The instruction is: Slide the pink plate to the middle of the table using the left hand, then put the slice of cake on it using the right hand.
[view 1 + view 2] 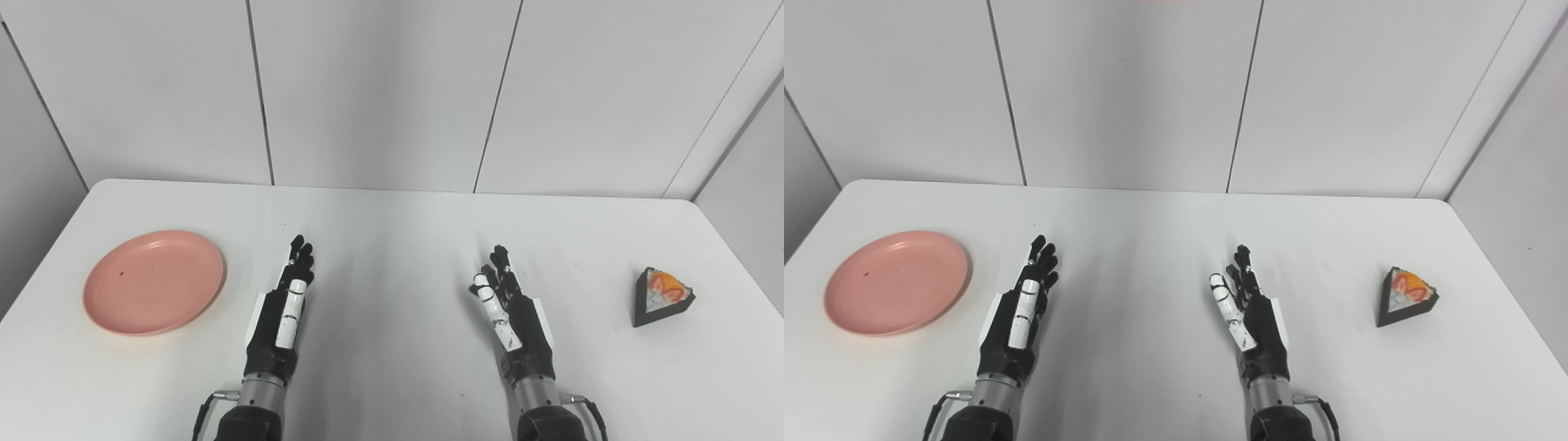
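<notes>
The pink plate [154, 281] lies empty near the table's left side. A wedge of cake [662, 295] with dark sides and an orange-red fruit top sits near the right side. My left hand [283, 312] stands on edge with fingers straight, open, a short way right of the plate and not touching it. My right hand [511, 312] mirrors it in the middle right, open and holding nothing, well left of the cake.
The white table [392, 233] runs back to a grey panelled wall [380, 92]. Its left and right edges slant in close beside the plate and the cake. Bare tabletop lies between my two hands.
</notes>
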You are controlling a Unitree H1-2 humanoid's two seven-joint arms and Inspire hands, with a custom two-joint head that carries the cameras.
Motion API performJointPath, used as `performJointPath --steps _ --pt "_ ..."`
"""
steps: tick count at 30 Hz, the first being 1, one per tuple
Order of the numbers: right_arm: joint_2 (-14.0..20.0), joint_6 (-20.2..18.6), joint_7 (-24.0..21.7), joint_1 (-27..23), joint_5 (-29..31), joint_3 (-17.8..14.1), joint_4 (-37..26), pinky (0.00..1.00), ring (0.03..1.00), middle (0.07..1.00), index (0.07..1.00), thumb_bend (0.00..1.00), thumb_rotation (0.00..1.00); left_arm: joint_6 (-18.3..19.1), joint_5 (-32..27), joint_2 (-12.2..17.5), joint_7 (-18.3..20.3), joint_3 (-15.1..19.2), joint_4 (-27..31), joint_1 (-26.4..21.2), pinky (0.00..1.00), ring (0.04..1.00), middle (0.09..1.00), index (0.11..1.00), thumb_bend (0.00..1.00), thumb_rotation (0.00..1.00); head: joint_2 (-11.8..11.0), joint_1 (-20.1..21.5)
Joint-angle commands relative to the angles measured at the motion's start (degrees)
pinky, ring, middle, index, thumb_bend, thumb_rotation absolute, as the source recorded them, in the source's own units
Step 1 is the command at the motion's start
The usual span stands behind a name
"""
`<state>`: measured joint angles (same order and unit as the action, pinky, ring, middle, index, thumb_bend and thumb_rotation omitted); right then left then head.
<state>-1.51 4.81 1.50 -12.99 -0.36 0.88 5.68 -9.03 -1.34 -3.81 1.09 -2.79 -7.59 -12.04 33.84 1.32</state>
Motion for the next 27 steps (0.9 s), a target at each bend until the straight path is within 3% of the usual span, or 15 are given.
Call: performJointPath --steps 1,7,14,22,27 --pt "-0.1 1.8 0.6 -1.3 -1.2 0.2 -1.3 0.98 0.994 1.0 0.99 0.47 0.73 -0.2 0.2 0.0 0.3 -0.3 -1.4 1.8 0.99 1.0 1.0 1.0 0.59 0.99 0.0 0.0" --pt "0.3 -0.6 0.0 -1.2 -2.1 0.6 -1.9 1.0 1.0 1.0 1.0 0.48 0.76 3.3 -1.0 0.4 1.7 -0.6 -0.7 1.6 1.0 1.0 1.0 1.0 0.62 1.0 0.0 -0.1" --pt "0.4 -4.1 -0.2 -1.1 -2.9 0.8 -2.9 1.0 1.0 1.0 1.0 0.51 0.75 6.5 0.6 1.0 1.7 -1.2 0.6 1.6 1.0 1.0 1.0 1.0 0.59 1.0 0.0 -0.1" --pt "0.1 -6.0 -0.7 -1.2 -1.8 0.6 -3.3 0.92 1.0 1.0 1.0 0.51 0.68 7.7 0.0 1.2 2.0 -1.3 0.4 1.2 1.0 1.0 1.0 1.0 0.57 1.0 0.0 -0.1" --pt "0.7 -7.0 -0.6 -1.2 -2.7 1.1 -3.5 0.99 1.0 1.0 1.0 0.48 0.7 7.3 0.7 1.5 1.9 -1.6 -0.2 0.9 1.0 1.0 1.0 1.0 0.57 1.0 0.1 -0.1"
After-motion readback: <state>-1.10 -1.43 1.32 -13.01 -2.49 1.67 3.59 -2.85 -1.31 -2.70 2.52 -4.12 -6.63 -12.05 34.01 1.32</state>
